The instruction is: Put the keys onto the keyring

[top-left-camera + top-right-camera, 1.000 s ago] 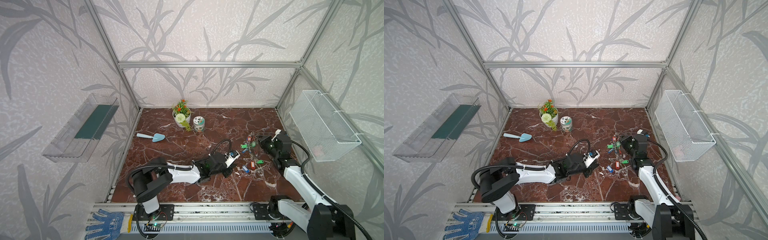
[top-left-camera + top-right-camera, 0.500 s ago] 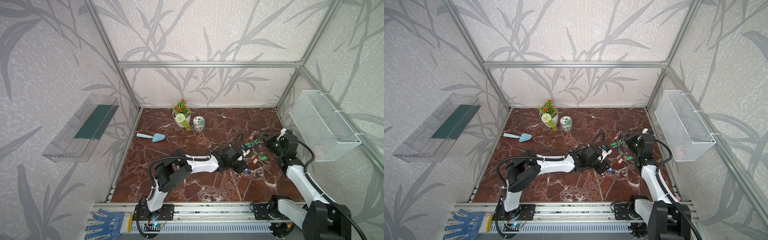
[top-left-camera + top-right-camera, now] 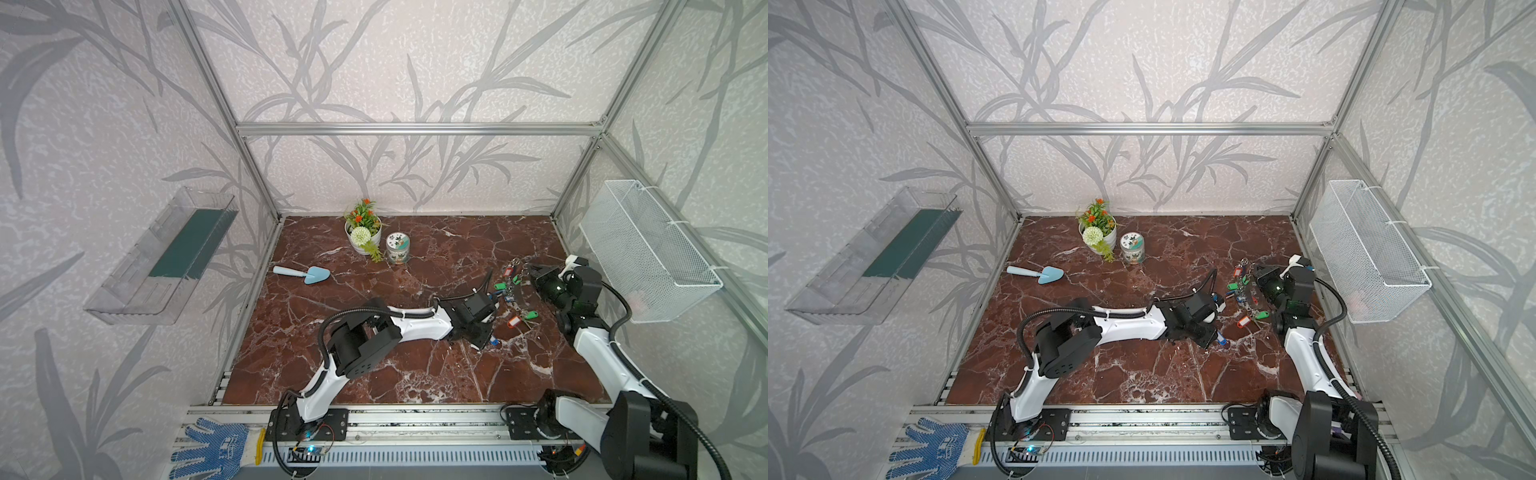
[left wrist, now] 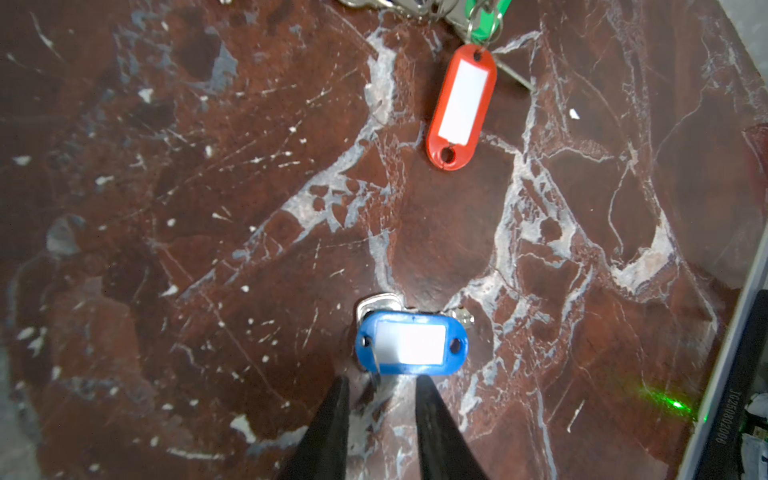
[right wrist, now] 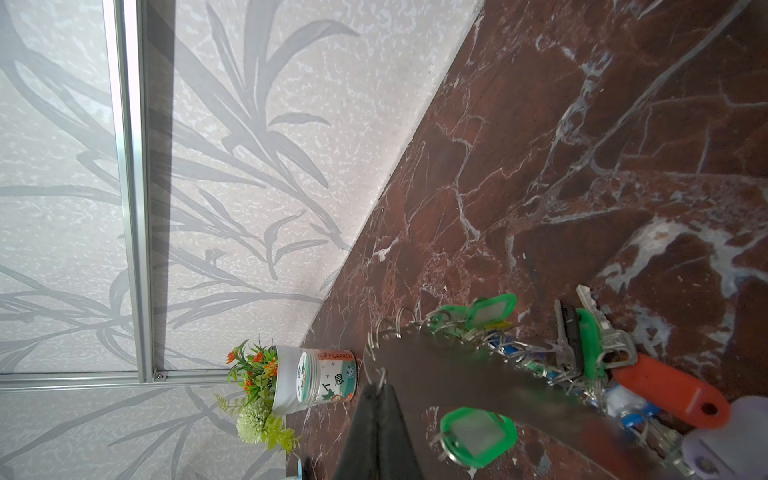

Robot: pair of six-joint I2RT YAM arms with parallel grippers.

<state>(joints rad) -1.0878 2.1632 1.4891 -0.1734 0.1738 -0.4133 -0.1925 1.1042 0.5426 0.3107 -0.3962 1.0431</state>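
Top views both show the red-brown marble bench (image 3: pixel 374 374) filling the cell floor, with both arms reaching over its right half. A white wire basket (image 3: pixel 648 257) hangs on the right wall and a clear shelf (image 3: pixel 166 257) on the left wall. At the back of the bench stands a potted plant (image 3: pixel 363 232) with a printed jar (image 3: pixel 397 248) just beside it. A pale blue trowel (image 3: pixel 303 273) lies nearer the left wall.

The keyring (image 3: pixel 517 293) is between the two grippers, near the right edge of the bench. It shows as a narrow grey arc, so the plate looks tilted rather than flat.

In the right wrist view the right gripper (image 5: pixel 378 388) has its jaws pressed together on one of the small rings at the plate's edge. It holds the keyring by that fringe, and the plate runs blurred across the view. Green keys (image 5: pixel 478 436) hang on both sides of the plate, and a lilac key (image 5: pixel 739 440) sits at its far end.

In the left wrist view the left gripper (image 4: pixel 381 380) is low over the bench with its jaws a narrow gap apart, clamping nothing. The blue key (image 4: pixel 411 343) lies flat on the marble just beyond the fingertips, crosswise to them, with its split ring reaching toward the gap. A red key (image 4: pixel 461 106) lies flat farther on, well apart from the blue one.
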